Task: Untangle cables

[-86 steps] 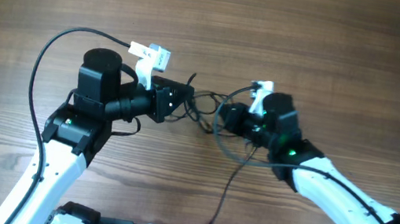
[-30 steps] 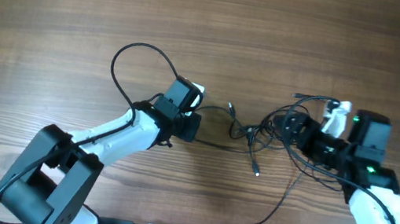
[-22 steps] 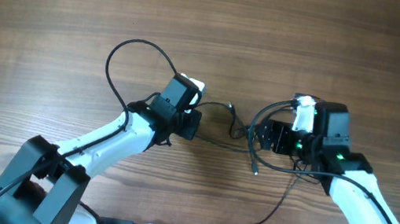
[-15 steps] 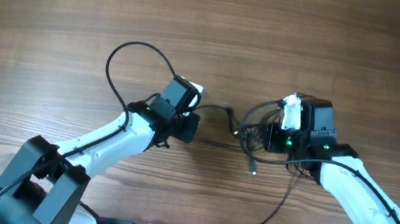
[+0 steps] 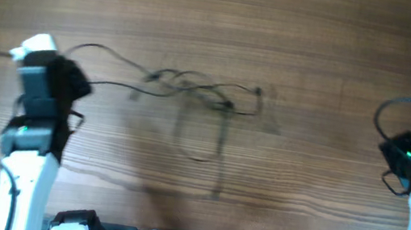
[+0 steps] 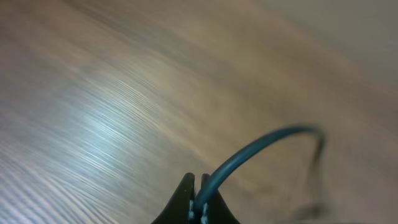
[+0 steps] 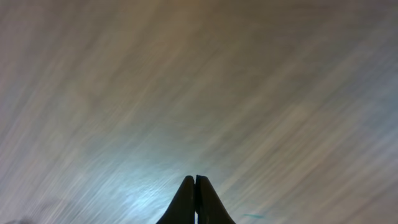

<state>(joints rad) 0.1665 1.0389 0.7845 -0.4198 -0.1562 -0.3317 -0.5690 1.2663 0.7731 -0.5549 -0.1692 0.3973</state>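
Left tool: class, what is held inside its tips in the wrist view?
A thin dark cable is pinched inside the left tool, curving up and right. The stretch between the tips is covered, and its far end is blurred.

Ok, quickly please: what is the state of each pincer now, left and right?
Left pincer: closed on a thin cable.
Right pincer: closed, holding nothing.

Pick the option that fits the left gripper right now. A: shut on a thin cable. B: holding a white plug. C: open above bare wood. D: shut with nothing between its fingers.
A: in the left wrist view the left gripper has its fingers pressed together on a thin cable that arcs away from them.
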